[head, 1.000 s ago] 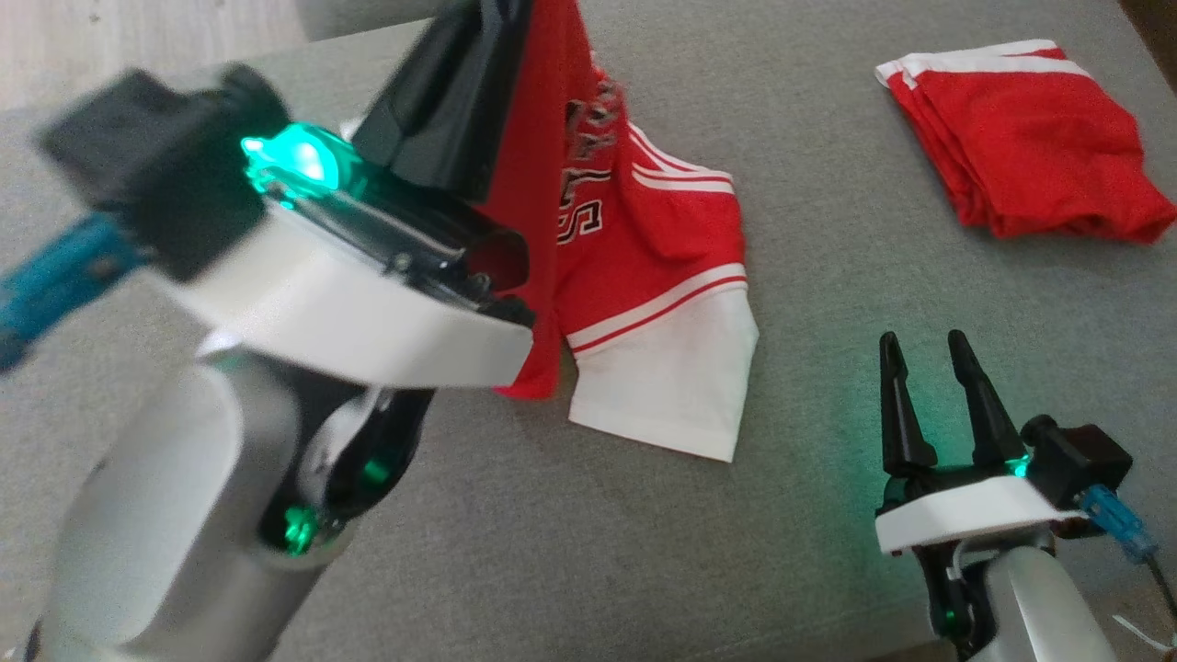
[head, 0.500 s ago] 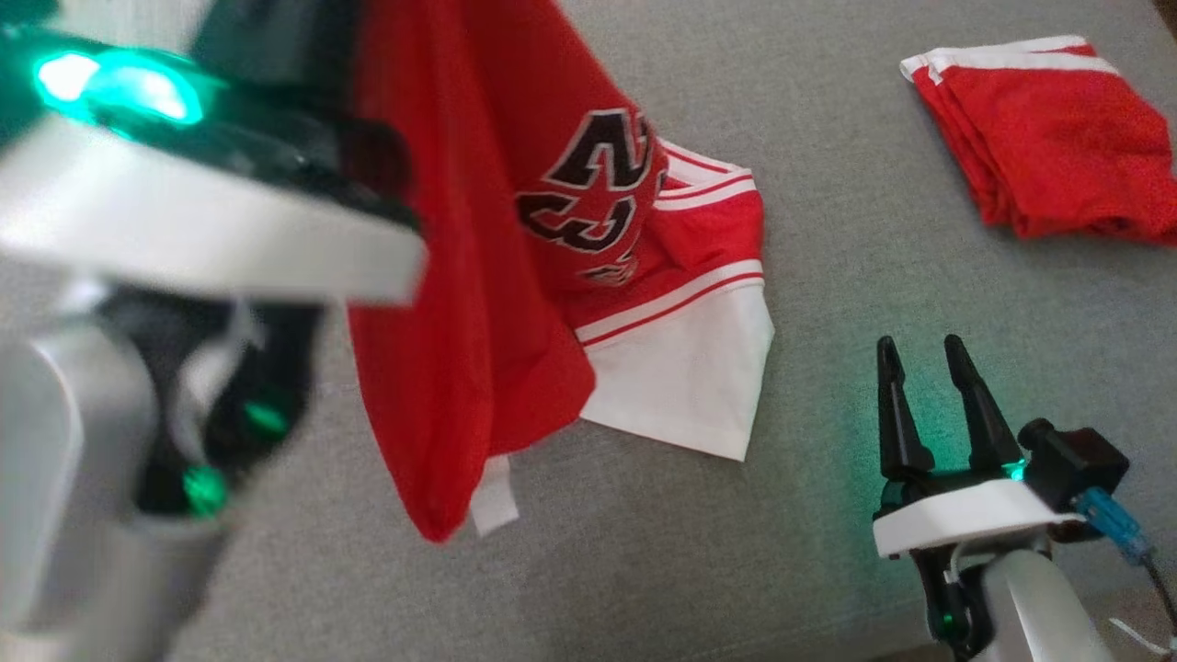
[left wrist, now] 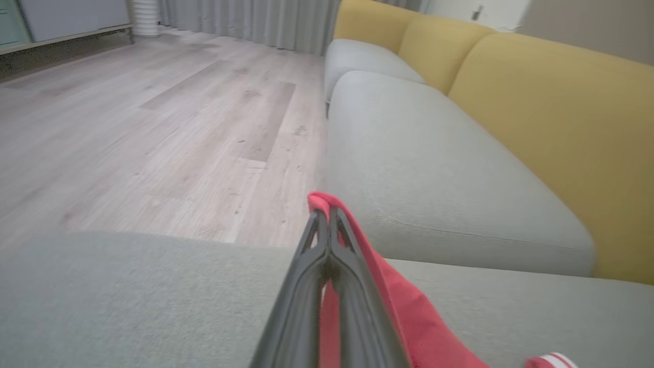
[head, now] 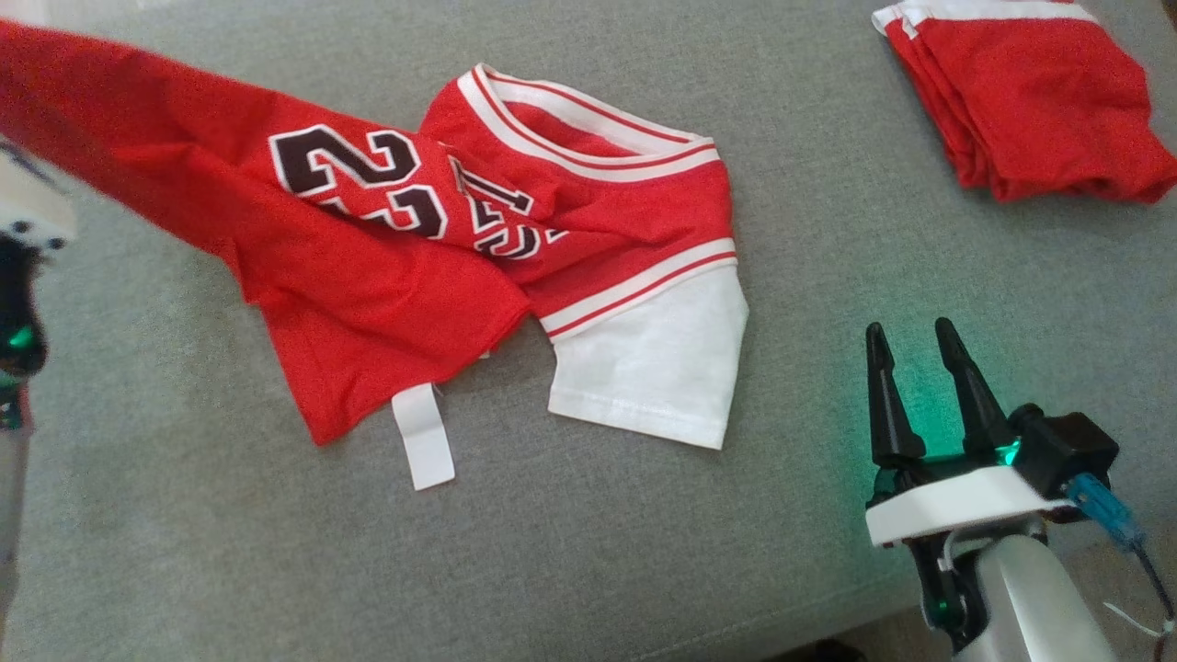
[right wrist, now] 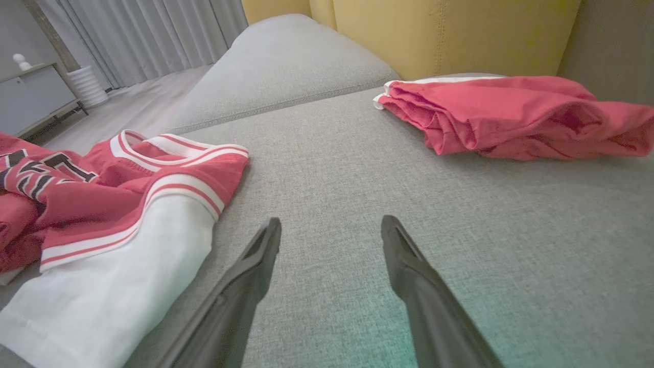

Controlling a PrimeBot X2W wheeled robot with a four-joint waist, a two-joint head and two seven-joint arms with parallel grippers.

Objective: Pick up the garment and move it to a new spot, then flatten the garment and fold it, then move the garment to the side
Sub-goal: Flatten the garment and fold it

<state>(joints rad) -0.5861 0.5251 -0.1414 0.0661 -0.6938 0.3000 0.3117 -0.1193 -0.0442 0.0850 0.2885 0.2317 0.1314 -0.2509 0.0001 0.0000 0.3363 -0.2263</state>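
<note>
The garment (head: 386, 248) is a red jersey with white sleeves, white-striped trim and black numbers. It lies crumpled on the grey cushion (head: 598, 552), one end stretched up toward the left edge of the head view. My left gripper (left wrist: 327, 214) is shut on a red fold of the garment (left wrist: 403, 306), lifted above the cushion. My right gripper (head: 910, 349) rests open at the lower right, nothing between its fingers, a short way right of the white sleeve (head: 644, 368). The right wrist view shows the garment (right wrist: 127, 189) to the left of the open fingers (right wrist: 255, 255).
A second red garment (head: 1030, 110) lies folded at the far right of the cushion, also in the right wrist view (right wrist: 511, 117). Yellow sofa backrests (left wrist: 552, 128) stand behind. Wooden floor (left wrist: 127, 128) lies beyond the cushion's edge.
My left gripper has swung out to the left, dragging the garment's end with it, so the jersey now spreads across the cushion. The right gripper has stayed put.
</note>
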